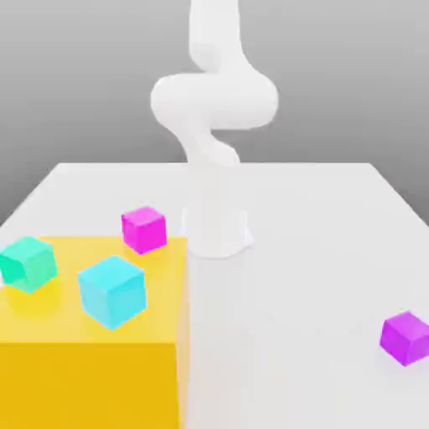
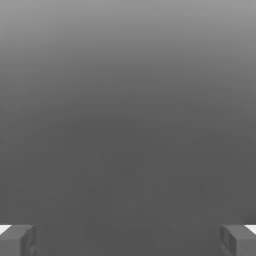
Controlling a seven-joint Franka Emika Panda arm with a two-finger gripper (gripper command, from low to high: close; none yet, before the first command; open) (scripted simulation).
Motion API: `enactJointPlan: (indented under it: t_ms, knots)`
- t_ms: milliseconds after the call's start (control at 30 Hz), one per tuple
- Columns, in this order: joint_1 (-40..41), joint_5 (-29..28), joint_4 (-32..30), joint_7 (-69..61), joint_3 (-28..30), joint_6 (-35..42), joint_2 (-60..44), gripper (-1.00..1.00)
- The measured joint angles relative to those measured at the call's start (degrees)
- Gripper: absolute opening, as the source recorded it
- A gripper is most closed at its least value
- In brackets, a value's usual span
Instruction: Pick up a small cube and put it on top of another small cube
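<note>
Several small cubes show in the exterior view. A cyan cube [image 1: 112,291] and a green cube [image 1: 28,262] rest on top of a big yellow block [image 1: 92,369]. A magenta cube [image 1: 143,229] is at that block's far edge; I cannot tell whether it rests on it or stands behind it. A purple cube [image 1: 407,337] lies alone on the white table at the exterior view's right. In the hand view my gripper [image 2: 128,240] is open, its grey fingertips [image 2: 17,239] far apart with nothing between them, facing plain grey background.
The white arm [image 1: 214,100] rises from its base [image 1: 218,230] at the table's middle and leaves the frame's top. The yellow block takes up the front left of the white table [image 1: 318,251].
</note>
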State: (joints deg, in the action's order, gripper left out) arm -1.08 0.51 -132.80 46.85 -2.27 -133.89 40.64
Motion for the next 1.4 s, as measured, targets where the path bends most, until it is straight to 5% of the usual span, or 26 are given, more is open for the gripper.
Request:
enactJointPlan:
  t_ms: [367, 633, 833, 1000, 1033, 1267, 1400]
  knots:
    - [-5.0, -0.5, -4.6, 6.6, -11.5, -9.5, -22.8, 0.0]
    - [-11.0, -6.1, -7.8, 15.1, -18.5, -16.2, -39.8, 0.0]
    - [-17.4, -12.1, -9.9, 22.6, -19.1, -21.1, -52.9, 0.0]
    - [-23.3, -19.5, -8.3, 28.5, -12.8, -28.4, -63.3, 0.0]
    - [-23.9, -20.4, -8.0, 29.2, -12.0, -29.3, -64.6, -1.0]
    - [-23.8, -20.4, -8.0, 29.3, -12.1, -29.3, -64.5, -1.0]
    - [-20.9, -14.4, -9.7, 24.8, -16.2, -24.0, -57.3, -1.0]
